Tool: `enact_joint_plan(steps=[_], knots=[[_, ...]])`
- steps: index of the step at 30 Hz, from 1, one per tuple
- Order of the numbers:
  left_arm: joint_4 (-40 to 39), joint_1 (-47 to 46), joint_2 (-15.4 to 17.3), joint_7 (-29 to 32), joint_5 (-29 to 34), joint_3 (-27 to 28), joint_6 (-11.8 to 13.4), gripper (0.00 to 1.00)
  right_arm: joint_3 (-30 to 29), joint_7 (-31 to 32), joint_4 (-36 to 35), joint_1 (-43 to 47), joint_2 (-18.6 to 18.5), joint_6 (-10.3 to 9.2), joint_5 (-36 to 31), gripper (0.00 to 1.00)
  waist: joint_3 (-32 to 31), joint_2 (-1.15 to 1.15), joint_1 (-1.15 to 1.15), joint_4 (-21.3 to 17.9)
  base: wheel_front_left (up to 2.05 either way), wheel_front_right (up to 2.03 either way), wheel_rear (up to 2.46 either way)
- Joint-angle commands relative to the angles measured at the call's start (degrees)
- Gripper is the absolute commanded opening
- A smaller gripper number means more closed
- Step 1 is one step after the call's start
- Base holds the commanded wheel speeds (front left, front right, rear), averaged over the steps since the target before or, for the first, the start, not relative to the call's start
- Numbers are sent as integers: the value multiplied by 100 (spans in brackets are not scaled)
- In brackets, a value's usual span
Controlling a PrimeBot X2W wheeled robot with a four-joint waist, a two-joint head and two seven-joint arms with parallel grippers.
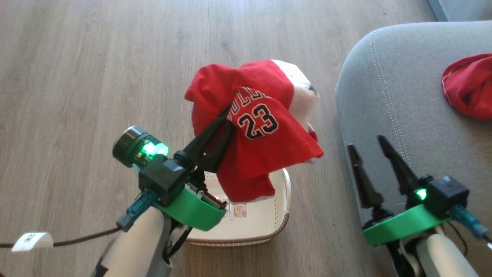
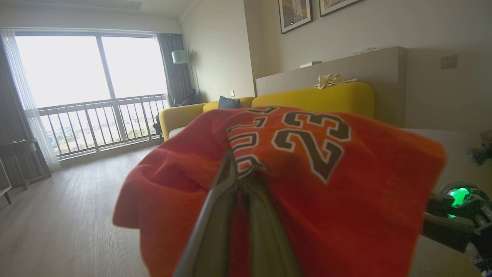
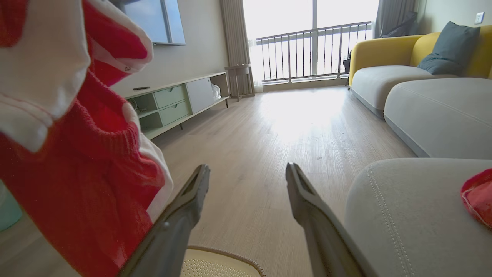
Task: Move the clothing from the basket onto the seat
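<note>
My left gripper (image 1: 229,117) is shut on the clothing, a red jersey (image 1: 265,150) with the number 23, and holds it in the air above the basket (image 1: 282,227). A red and white part (image 1: 298,82) bunches behind the jersey; I cannot tell whether it is a separate garment. In the left wrist view the jersey (image 2: 326,200) drapes over the closed fingers (image 2: 226,181). The cream basket shows a bare floor with a label. My right gripper (image 1: 367,142) stands open and empty beside the grey seat (image 1: 403,96). Another red garment (image 1: 469,90) lies on the seat. From the right wrist, the open gripper (image 3: 246,169) points along the floor, the hanging clothing (image 3: 77,161) at left.
Wooden floor surrounds the basket. A dark cable with a white tag (image 1: 30,240) runs to my left gripper at lower left. Farther off are a yellow sofa (image 2: 315,96) with grey cushions (image 3: 442,111) and a low cabinet (image 3: 177,104) by the wall.
</note>
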Motion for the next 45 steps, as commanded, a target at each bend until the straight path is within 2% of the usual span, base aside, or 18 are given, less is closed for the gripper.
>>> enact_joint_plan(steps=[1,7,16,33,38,45], knots=[[-185,-168,36,-29,29,243,-4,0,310,-37,-336,-145,-205,16,42,100,17,0,0,-11,0,0,0],[-126,-196,67,-29,45,254,-4,0,1156,-37,-979,-270,-961,16,-264,100,25,0,0,-51,0,0,0],[-112,-235,176,-29,39,-48,-4,0,1642,-37,-1307,-560,-1376,16,-559,100,1,0,0,-69,0,0,0],[-143,-542,351,-29,-229,-1201,-4,0,2915,-37,-384,-1568,-1691,16,-529,100,37,0,0,150,0,0,0],[-47,-686,407,-29,-347,-1508,-4,0,3278,-37,-170,-1917,-1692,16,-660,100,110,0,0,232,0,0,0],[4,-797,405,-29,-428,-1654,-4,0,3657,-37,-67,-2212,-1585,16,-733,100,174,0,0,308,0,0,0]])
